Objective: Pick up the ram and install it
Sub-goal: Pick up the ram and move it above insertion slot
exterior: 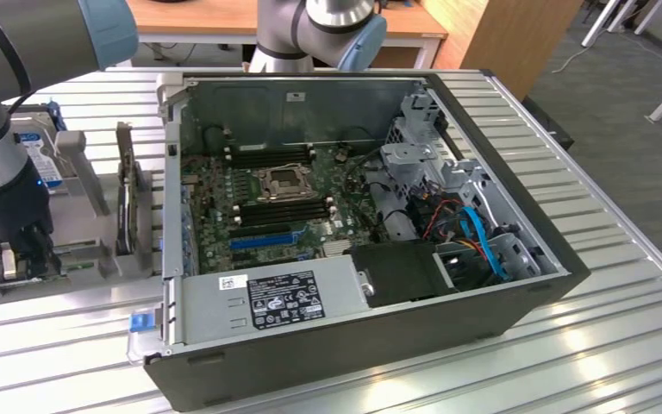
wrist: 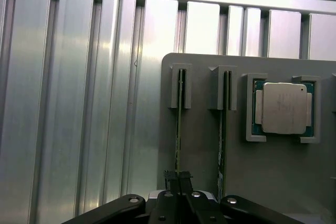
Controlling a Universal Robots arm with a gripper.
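**The thin ram stick is pinched in its stand, beside the open computer.**

The black robot gripper is closed on the top edge of the long, thin green ram stick, which is seen edge-on. The ram stick is stood upright in the slots of a flat grey plastic holder, most likely so that its thin edge can be squeezed from both sides. It has not yet been lifted out. A second green stick is kept in the next slots, just beside it and untouched. A square silver processor chip is laid in its own pocket. The holder is set on the ridged silver metal table, near the open black computer case, whose green motherboard is left uncovered.
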